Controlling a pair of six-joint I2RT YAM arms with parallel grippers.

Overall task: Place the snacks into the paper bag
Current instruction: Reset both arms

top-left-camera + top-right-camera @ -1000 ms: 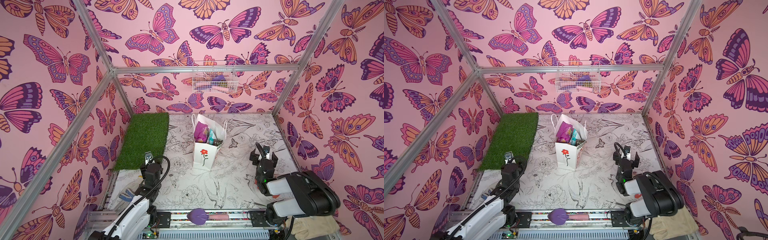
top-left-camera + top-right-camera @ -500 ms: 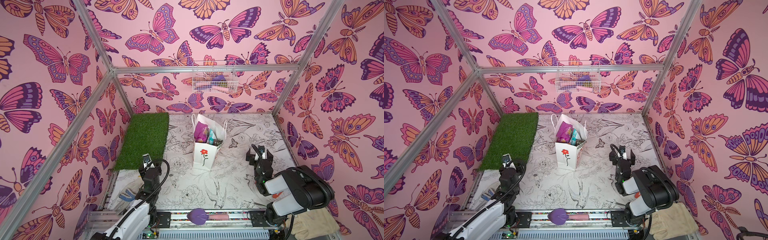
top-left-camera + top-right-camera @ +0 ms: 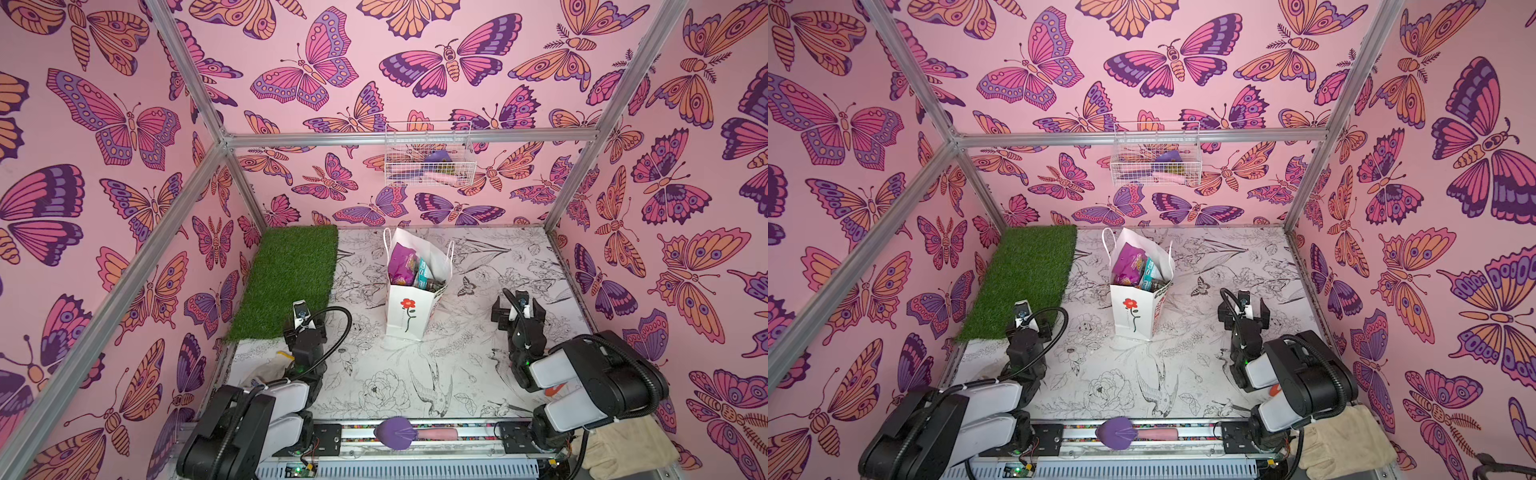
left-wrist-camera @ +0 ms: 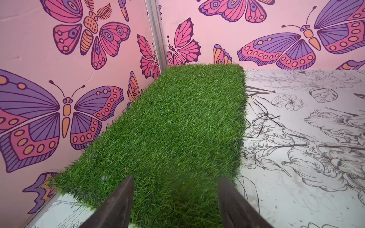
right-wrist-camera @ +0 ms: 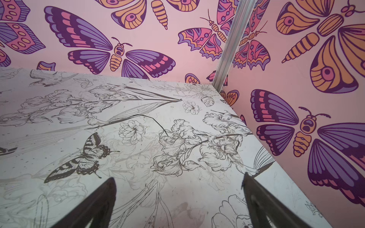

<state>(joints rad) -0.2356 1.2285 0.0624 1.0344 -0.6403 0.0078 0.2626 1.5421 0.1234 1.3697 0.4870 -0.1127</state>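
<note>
The paper bag stands upright, mouth open, so the snacks sit propped inside — left claw and right claw both gape empty, seemingly finished.

My left arm sits folded low, elbow back and wrist stretched forward. My left gripper points ahead with its jaws parted and nothing between them. My right arm is folded the same way. My right gripper has its jaws spread wide, holding nothing.
</note>
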